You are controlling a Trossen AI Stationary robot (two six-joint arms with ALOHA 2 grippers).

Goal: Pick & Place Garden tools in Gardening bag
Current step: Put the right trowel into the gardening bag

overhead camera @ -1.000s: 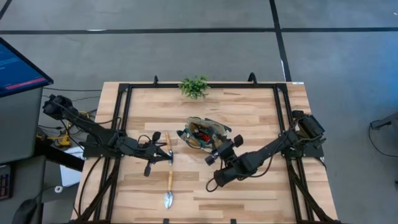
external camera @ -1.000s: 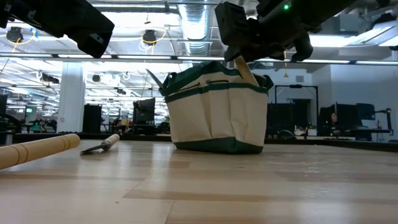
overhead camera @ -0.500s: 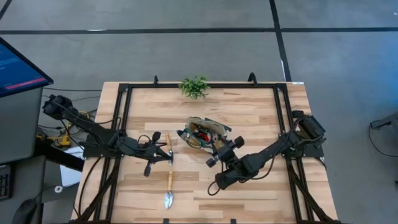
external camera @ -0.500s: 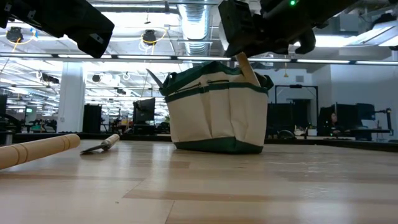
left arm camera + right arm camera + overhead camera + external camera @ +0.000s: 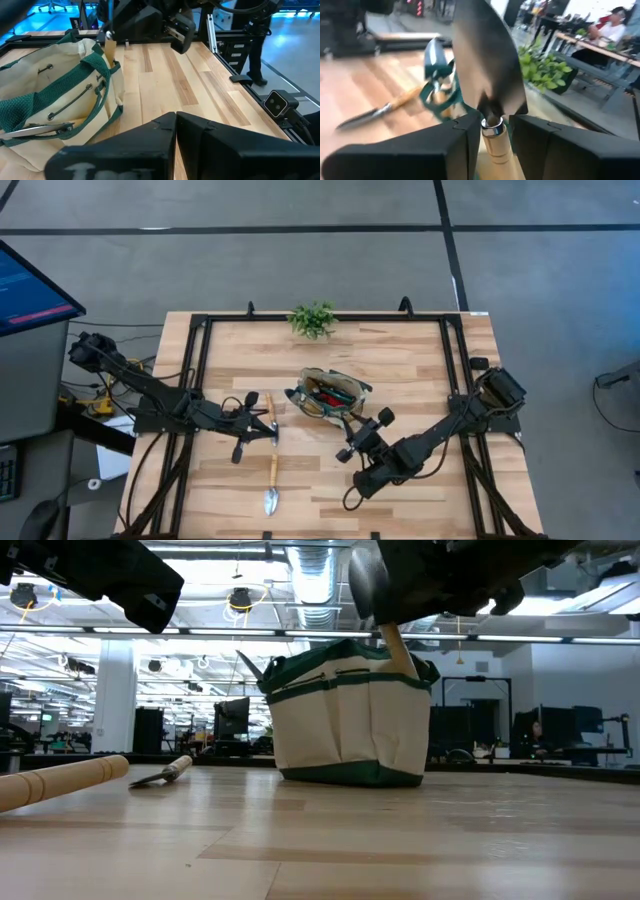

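While the left hand (image 5: 268,427) waits pressed together at centre-left of the high view, the right hand (image 5: 362,427) hovers just below the gardening bag (image 5: 326,394) at centre, pinching a trowel (image 5: 487,75), its blade up, by the wooden handle, or so it seems. Another trowel (image 5: 271,478) lies lower left on the worktop (image 5: 400,360).

- Grey floor (image 5: 300,240) crossed by dark lines.
- Pale wooden worktop (image 5: 400,355) in a black frame.
- Monitor (image 5: 30,290) to one side.
- Ceiling ducts (image 5: 315,585) and strip lights beyond; desks farther back.
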